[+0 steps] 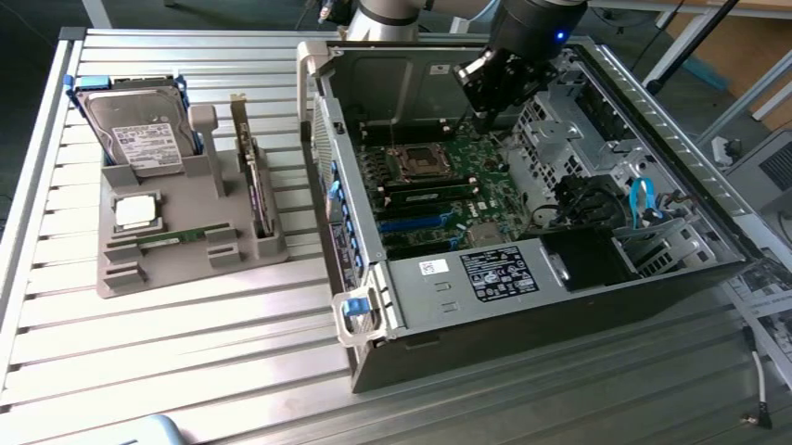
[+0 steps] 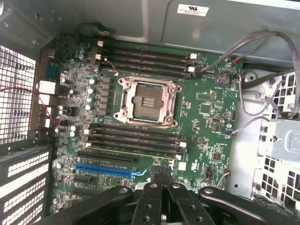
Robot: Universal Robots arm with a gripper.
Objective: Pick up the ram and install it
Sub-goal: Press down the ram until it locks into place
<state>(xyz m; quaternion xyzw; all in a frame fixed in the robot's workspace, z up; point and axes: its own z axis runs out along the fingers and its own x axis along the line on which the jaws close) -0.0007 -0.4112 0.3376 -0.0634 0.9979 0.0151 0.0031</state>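
Shut on nothing, the black claw [image 2: 161, 187] hovers over the green motherboard [image 2: 154, 122], while the thin green ram stick [image 1: 184, 236] sits in the grey holder's [image 1: 136, 278] near slot, so descending risks striking sockets.

A slatted metal table [image 1: 185, 343] carries a grey parts tray [image 1: 161, 269] beside an open computer case [image 1: 520, 306].

The table [image 1: 185, 352] is ribbed, brushed metal with a dull sheen, and the tray [image 1: 185, 269] on it looks like matt grey plastic. The computer case [image 1: 520, 306] is bare sheet metal, smooth and faintly shiny, while the circuit board [image 2: 206, 117] inside is matt green with a polished metal socket frame [image 2: 149, 101]. The gripper [image 2: 161, 180] is matt black, and the hard drive [image 1: 146, 139] wears a paper label.
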